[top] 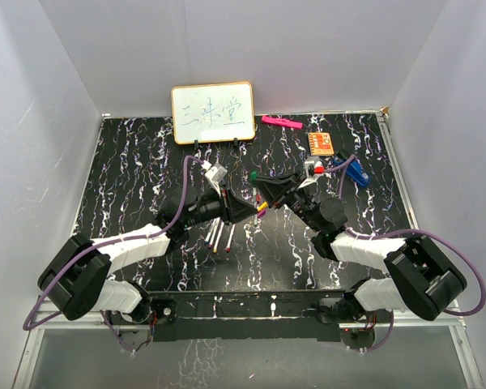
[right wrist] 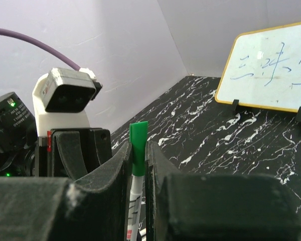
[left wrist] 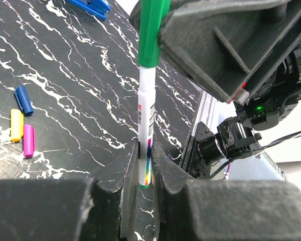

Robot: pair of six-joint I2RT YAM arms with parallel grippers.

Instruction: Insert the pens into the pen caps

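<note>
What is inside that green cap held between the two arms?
The top of a white pen runs into the green cap. The pen's tip is covered, so its depth cannot be seen.

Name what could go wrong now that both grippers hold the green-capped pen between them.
1. The left gripper pinches the pen only near its end; an off-axis push from the right gripper could lever it loose.
2. Whether the green cap is fully seated cannot be seen; released early, it might drop off.
3. The two grippers sit very close and could bump.
</note>
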